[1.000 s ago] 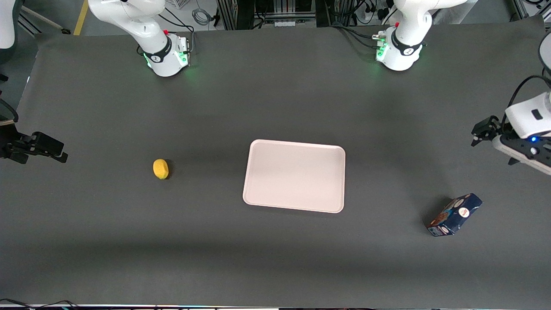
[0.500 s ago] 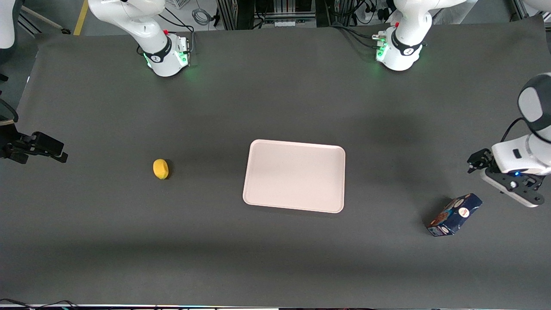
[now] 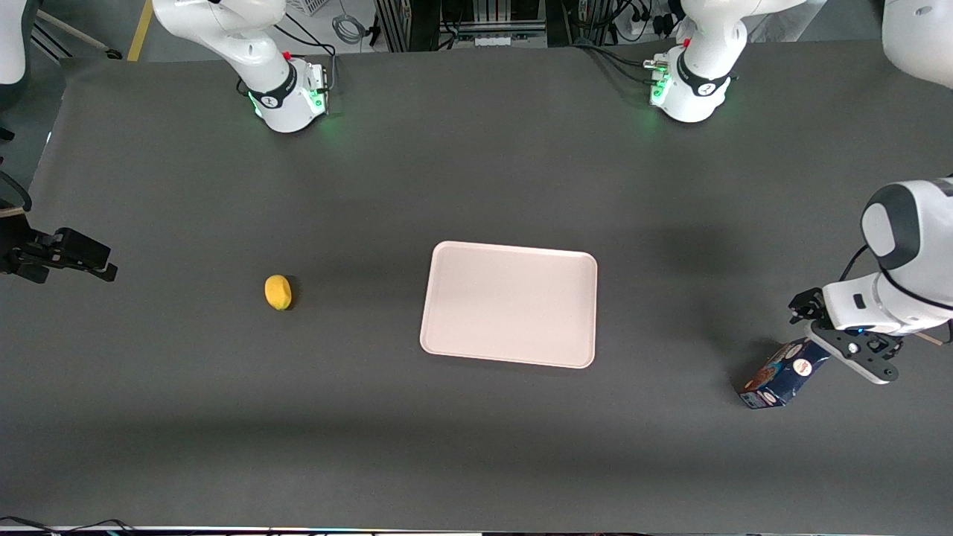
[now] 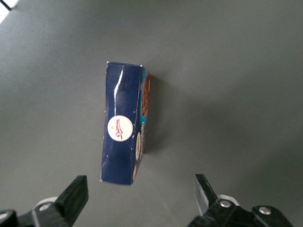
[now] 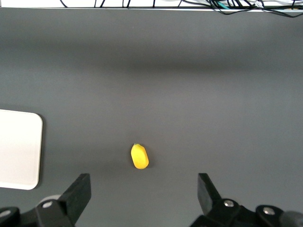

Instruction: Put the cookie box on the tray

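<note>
The cookie box (image 3: 782, 372), a dark navy carton with cookie pictures and a round white-red logo, lies on the table toward the working arm's end, well apart from the tray. In the left wrist view the cookie box (image 4: 125, 127) lies lengthwise just ahead of the fingers. My left gripper (image 3: 845, 341) hovers over the box's end that is farther from the front camera. The gripper (image 4: 139, 194) is open, with only bare table between its fingers (image 4: 75, 196). The pale pinkish tray (image 3: 510, 304) sits at mid-table with nothing on it.
A small yellow rounded lump (image 3: 278, 292) lies on the dark grey table toward the parked arm's end, beside the tray. The right wrist view shows the lump (image 5: 139, 156) and a corner of the tray (image 5: 16, 149). Both arms reach in from the table's two side ends.
My left arm has swung nearer the front camera and toward the cookie box, bringing the gripper from well apart to just over the box's end. Box, tray and lump have not moved.
</note>
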`<state>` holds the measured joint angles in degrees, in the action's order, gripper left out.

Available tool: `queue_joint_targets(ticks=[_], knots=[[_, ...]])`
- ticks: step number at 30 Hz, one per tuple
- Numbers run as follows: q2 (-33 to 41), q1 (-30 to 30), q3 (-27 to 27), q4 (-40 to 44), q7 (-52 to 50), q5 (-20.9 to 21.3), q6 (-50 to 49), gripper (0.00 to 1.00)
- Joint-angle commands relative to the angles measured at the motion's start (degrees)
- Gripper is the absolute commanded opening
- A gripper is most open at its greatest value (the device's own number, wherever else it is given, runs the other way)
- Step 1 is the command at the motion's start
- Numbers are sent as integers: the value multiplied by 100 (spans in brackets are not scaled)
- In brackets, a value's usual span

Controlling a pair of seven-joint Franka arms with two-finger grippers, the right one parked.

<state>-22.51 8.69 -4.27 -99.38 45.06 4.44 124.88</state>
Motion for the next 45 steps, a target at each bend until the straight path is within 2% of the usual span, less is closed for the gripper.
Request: queue_joint_targets(ticks=[1, 11, 24, 45], knots=[[-367, 45, -21, 147, 99, -14, 203, 100], [-790, 36, -21, 252, 134, 30, 731, 100], [-1045, 18, -21, 613, 416, 30, 749, 100], [-1405, 27, -13, 534, 389, -67, 1144, 100]])
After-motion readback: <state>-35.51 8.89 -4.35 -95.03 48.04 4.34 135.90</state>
